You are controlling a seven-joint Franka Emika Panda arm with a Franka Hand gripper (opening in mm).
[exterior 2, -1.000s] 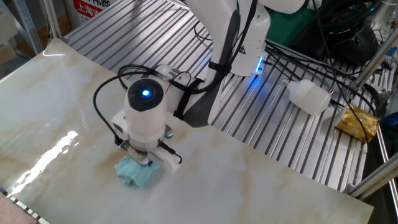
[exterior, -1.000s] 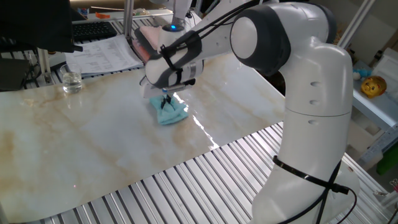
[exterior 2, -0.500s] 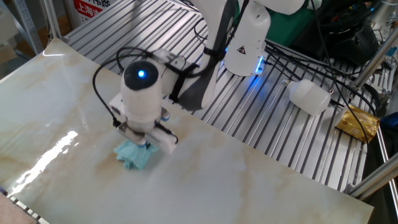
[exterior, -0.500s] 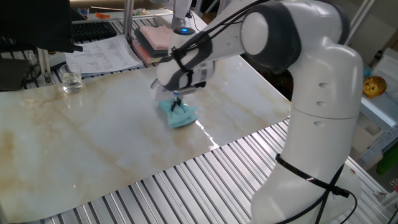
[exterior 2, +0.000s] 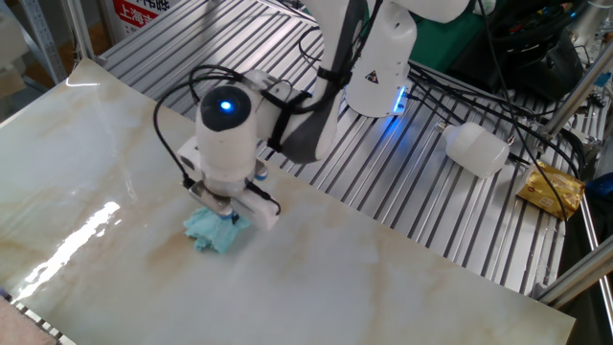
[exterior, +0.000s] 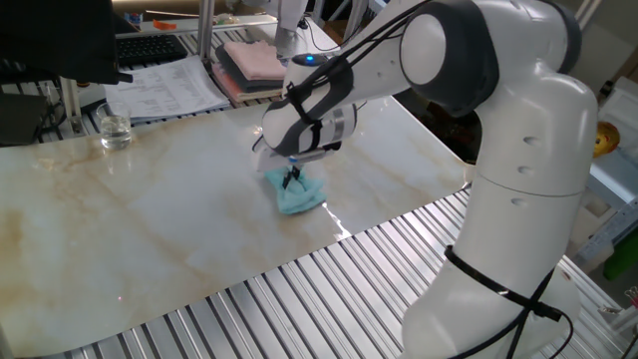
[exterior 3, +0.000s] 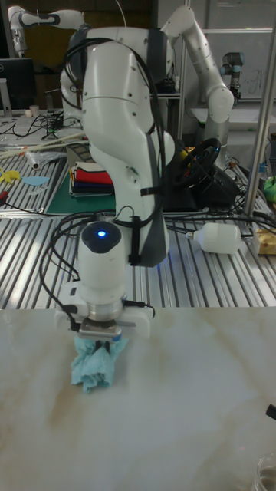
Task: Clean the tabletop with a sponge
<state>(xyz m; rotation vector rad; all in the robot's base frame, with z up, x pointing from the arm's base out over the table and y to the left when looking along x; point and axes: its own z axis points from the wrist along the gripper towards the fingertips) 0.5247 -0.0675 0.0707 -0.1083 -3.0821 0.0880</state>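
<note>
The sponge (exterior: 297,195) (exterior 2: 215,231) (exterior 3: 94,364) is a crumpled light-blue wad pressed onto the glossy cream marble-look tabletop (exterior: 150,219) (exterior 2: 86,172) (exterior 3: 192,399). My gripper (exterior: 292,180) (exterior 2: 225,215) (exterior 3: 101,344) points straight down, shut on the top of the sponge. The sponge sits near the tabletop's edge where the ribbed metal slats begin. Faint brown streaks run across the sheet.
A small glass (exterior: 115,130) stands at the tabletop's far left edge, with papers (exterior: 164,85) and pink cloths (exterior: 254,60) behind. Grey metal slats (exterior: 299,299) (exterior 2: 402,192) border the sheet. A white light bulb and a yellow packet (exterior 2: 551,189) lie on the slats.
The gripper has dragged the sponge across the tabletop toward the slatted edge, to the right in one fixed view. Its hold on the sponge is unchanged.
</note>
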